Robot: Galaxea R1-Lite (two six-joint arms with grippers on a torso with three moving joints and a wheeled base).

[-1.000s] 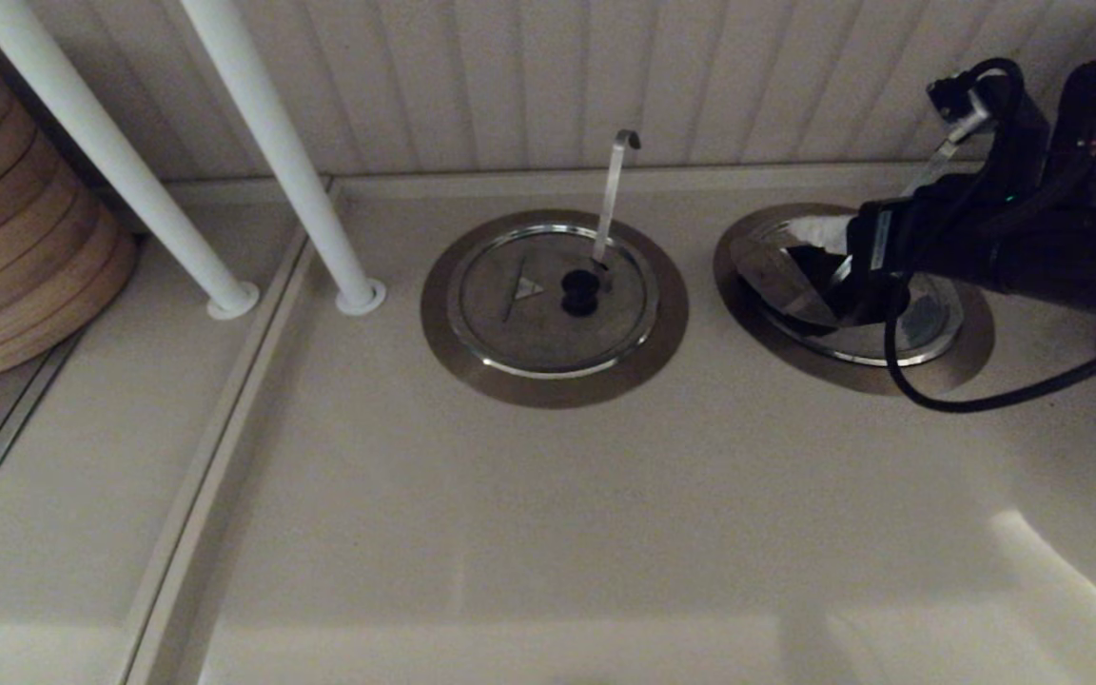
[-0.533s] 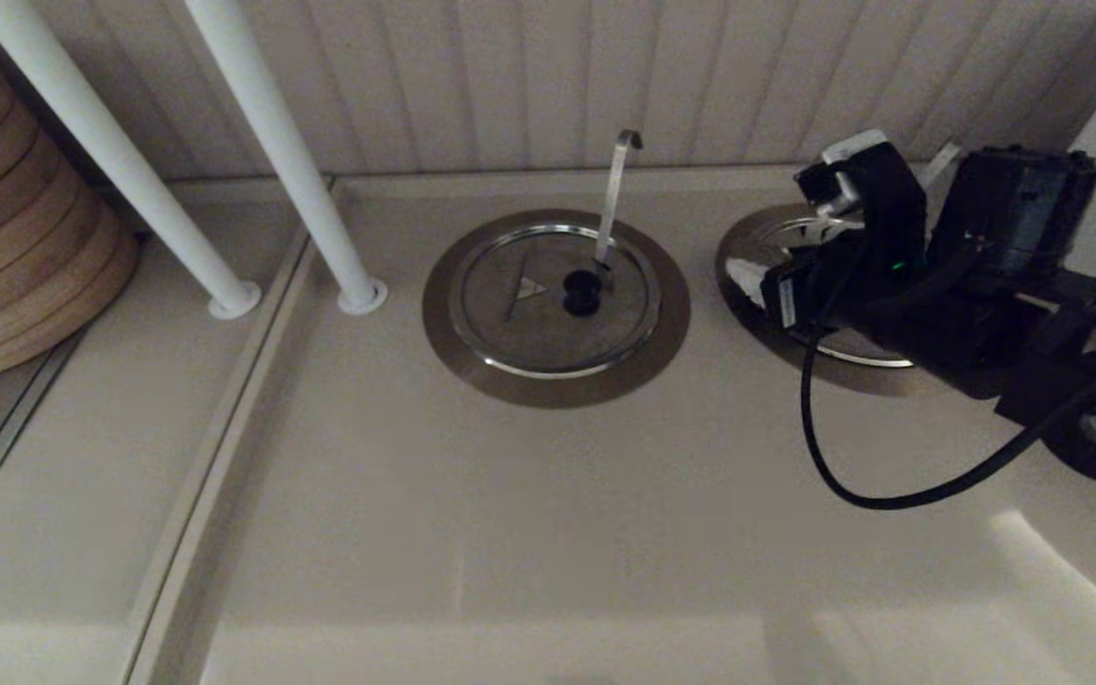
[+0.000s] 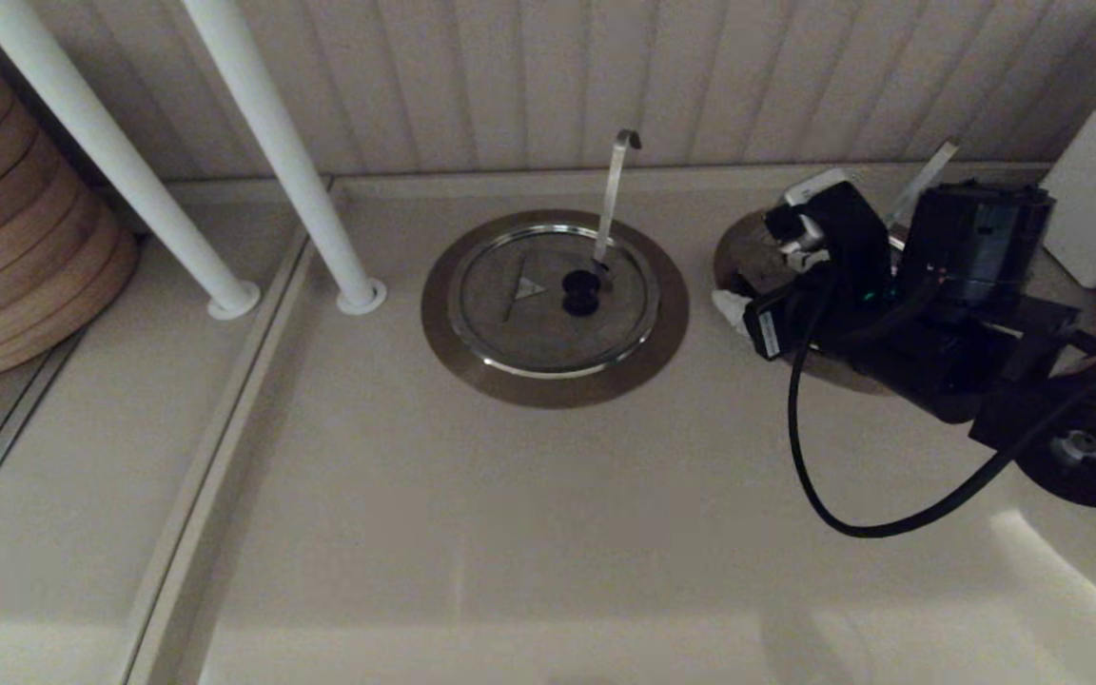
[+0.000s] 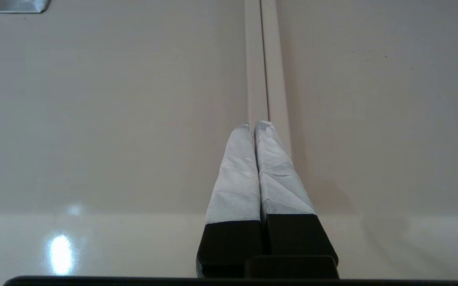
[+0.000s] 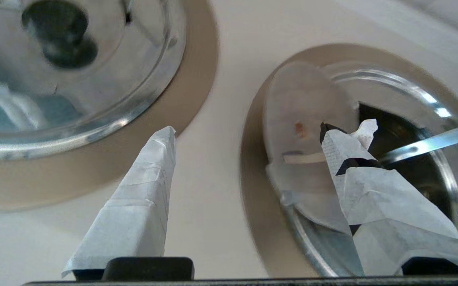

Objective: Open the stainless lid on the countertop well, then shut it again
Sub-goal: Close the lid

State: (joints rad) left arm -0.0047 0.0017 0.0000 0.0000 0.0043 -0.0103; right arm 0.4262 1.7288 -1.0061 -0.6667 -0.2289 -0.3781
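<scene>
The countertop well (image 3: 748, 249) is at the right, mostly hidden under my right arm, with its straight ladle handle (image 3: 929, 166) sticking out behind. In the right wrist view, one half of the stainless lid (image 5: 304, 119) stands folded up. The dark opening and the ladle handle (image 5: 431, 143) show beside it, inside the wide ring (image 5: 253, 167). My right gripper (image 5: 247, 129) is open over the well's left edge (image 3: 738, 309). One finger is by the raised flap and the other is over bare counter. My left gripper (image 4: 255, 124) is shut on nothing above a countertop seam.
A like well with a closed lid (image 3: 548, 300) and a hook-tipped ladle handle (image 3: 616, 190) sits in the middle. Two white posts (image 3: 291, 162) and a bamboo steamer stack (image 3: 15, 219) stand at the left. A white container (image 3: 1090, 200) is at the far right. My arm's cable (image 3: 824, 495) loops over the counter.
The right arm has dropped and swung round over the well, and its gripper has shifted to the well's left edge. A second ago it was at the raised lid flap.
</scene>
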